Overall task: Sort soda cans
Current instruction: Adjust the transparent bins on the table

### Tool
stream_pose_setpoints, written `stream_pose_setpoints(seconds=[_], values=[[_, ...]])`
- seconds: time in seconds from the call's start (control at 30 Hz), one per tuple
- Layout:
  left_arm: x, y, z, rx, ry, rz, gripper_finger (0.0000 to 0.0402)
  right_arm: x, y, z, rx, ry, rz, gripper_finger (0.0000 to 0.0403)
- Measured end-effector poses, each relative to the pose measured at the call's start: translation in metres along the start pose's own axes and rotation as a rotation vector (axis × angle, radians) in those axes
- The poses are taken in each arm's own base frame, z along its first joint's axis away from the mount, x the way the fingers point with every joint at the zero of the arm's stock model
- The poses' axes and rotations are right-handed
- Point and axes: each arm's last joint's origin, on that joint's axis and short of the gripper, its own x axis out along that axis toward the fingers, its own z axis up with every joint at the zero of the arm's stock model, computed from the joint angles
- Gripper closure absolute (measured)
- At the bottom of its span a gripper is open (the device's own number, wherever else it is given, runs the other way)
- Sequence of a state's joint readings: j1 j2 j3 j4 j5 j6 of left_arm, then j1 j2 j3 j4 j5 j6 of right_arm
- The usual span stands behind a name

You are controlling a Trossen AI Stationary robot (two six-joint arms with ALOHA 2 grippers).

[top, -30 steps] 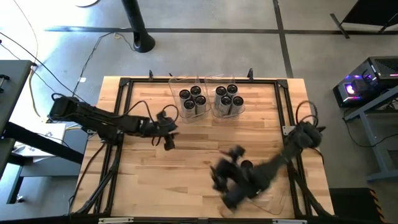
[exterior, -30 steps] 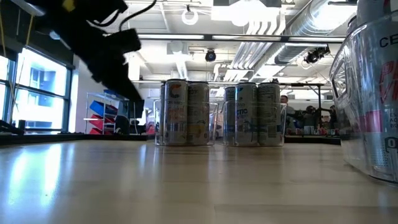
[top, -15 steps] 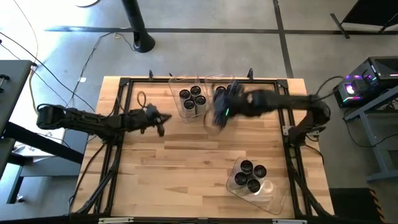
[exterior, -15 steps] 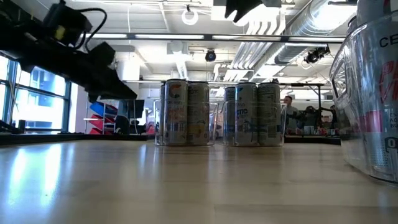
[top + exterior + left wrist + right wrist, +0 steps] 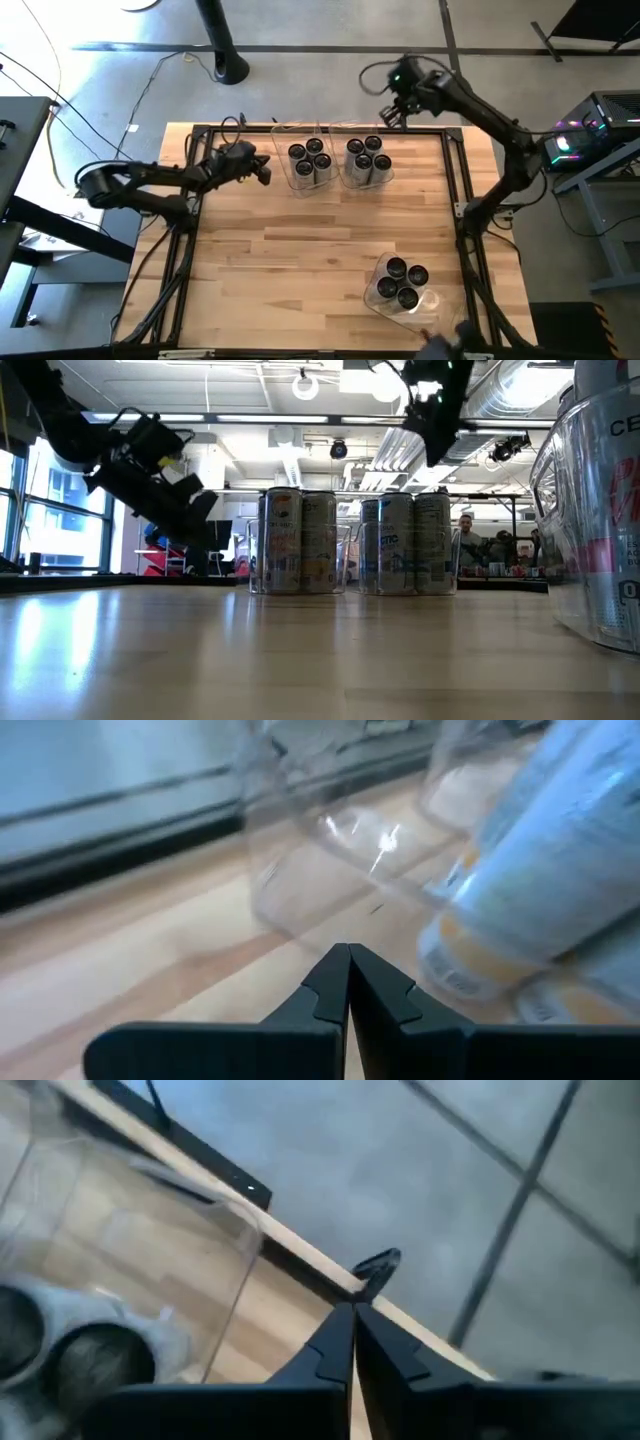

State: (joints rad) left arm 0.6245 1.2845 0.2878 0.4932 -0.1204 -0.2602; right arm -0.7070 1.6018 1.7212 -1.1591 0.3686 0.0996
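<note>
Standing upright in three groups of four, the small pale grey-white soda cans with dark round tops [image 5: 310, 161] are all held inside clear plastic rectangular bins on the light wooden slatted table [image 5: 300, 270]. One group is seated in the left clear bin [image 5: 288, 140] at the far edge of the table, a second group [image 5: 368, 159] is seated in the neighbouring clear bin [image 5: 345, 135] just beside it, and a third group [image 5: 403, 283] is seated in a separate clear bin [image 5: 432, 312] near the front right corner, well apart from the other two. In the low view, the two far groups [image 5: 298, 542] are seen side by side, and the near bin's wall [image 5: 590, 510] fills the right edge. The left gripper [image 5: 262, 172] is positioned just beside the left far bin, above the table, with its dark fingers [image 5: 335, 985] pressed together and nothing between them. The right gripper [image 5: 386, 118] is raised over the far edge of the table, behind the second far bin, with its fingers [image 5: 345, 1340] likewise clenched on nothing. A person [image 5: 463, 540] is visible in the room beyond the table.
</note>
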Motion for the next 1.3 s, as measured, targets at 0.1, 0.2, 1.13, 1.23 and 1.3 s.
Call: stream_pose_setpoints(seconds=[0.1,0.2,1.13,1.23,1.3], values=[[0.009,0.007,-0.005,-0.039,0.029,0.007,0.0401,0.032,-0.024,-0.004,0.115,0.024,0.161,0.0392],[0.017,0.010,-0.007,-0.066,0.019,0.007,0.0401,0.065,-0.034,-0.017,0.181,0.057,0.259,0.0400],[0.064,0.023,0.055,0.057,0.056,-0.081,0.0401,0.088,-0.016,-0.065,0.108,0.300,0.385,0.0403],[0.041,0.021,0.052,0.080,0.050,-0.044,0.0401,0.065,-0.014,-0.066,0.086,0.249,0.338,0.0403],[0.025,0.020,0.046,0.085,0.028,-0.035,0.0401,0.050,-0.013,-0.071,0.108,0.191,0.329,0.0403]])
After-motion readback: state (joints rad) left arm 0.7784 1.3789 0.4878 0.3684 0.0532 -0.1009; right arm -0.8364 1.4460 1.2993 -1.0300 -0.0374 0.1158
